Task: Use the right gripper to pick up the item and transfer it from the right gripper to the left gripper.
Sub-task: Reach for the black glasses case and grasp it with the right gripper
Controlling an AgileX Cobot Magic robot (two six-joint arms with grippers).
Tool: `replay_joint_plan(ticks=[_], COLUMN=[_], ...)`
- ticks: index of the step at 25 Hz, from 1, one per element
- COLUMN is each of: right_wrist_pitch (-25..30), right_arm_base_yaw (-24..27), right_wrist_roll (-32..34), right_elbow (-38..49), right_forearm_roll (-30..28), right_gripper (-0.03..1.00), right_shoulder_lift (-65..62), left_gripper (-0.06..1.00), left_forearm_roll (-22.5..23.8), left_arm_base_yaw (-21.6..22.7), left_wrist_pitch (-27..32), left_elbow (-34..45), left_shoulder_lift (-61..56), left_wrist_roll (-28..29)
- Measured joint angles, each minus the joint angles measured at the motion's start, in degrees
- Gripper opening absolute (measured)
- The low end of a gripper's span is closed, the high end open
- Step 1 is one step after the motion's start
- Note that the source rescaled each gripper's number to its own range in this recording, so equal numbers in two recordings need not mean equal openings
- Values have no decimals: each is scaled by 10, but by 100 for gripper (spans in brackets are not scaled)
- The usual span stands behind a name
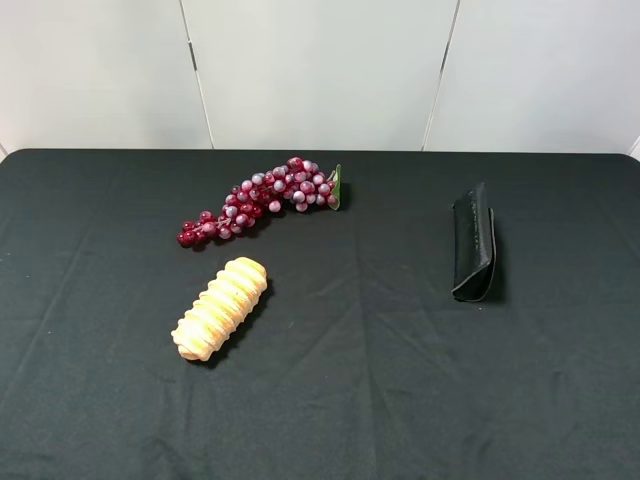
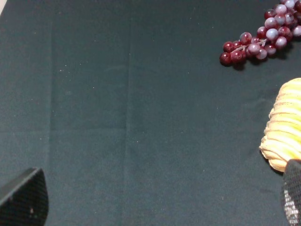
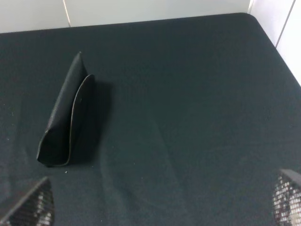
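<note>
The black leather-like pouch (image 1: 472, 245) lies on the black tablecloth at the right of the exterior high view, long side running front to back. The right wrist view shows it (image 3: 66, 122) ahead of my right gripper (image 3: 157, 207), well apart from it. Only the right gripper's two mesh-patterned fingertips (image 3: 28, 205) show, spread wide, with nothing between them. My left gripper (image 2: 158, 207) is also open and empty over bare cloth, its fingertips (image 2: 23, 197) at the frame corners. Neither arm shows in the exterior high view.
A red grape bunch (image 1: 262, 200) lies at the back middle-left, and it also shows in the left wrist view (image 2: 263, 40). A ridged yellow bread-like piece (image 1: 221, 307) lies in front of it, close to one left fingertip (image 2: 287, 134). White wall panels stand behind the table (image 1: 320, 420).
</note>
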State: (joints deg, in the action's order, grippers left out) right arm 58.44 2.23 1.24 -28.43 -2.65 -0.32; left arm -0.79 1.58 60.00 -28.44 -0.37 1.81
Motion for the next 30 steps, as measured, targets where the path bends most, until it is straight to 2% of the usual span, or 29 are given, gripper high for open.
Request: replay_joint_plan(ticks=[19,24,30], right_wrist_pitch=[0,2,-5], right_arm_base_yaw=[0,0,-11], right_wrist_roll=[0,-2,-31], right_elbow=[0,-10,-70], right_forearm_roll=[6,32,66], right_gripper=[100,100,100], right_shoulder_lift=[13,118,263], left_gripper=[99,99,99], left_forearm_roll=[0,0,0], left_arm_base_yaw=[0,0,0], left_wrist_pitch=[0,0,0], left_elbow=[0,0,0], left_shoulder_lift=[0,0,0], left_wrist_roll=[0,0,0])
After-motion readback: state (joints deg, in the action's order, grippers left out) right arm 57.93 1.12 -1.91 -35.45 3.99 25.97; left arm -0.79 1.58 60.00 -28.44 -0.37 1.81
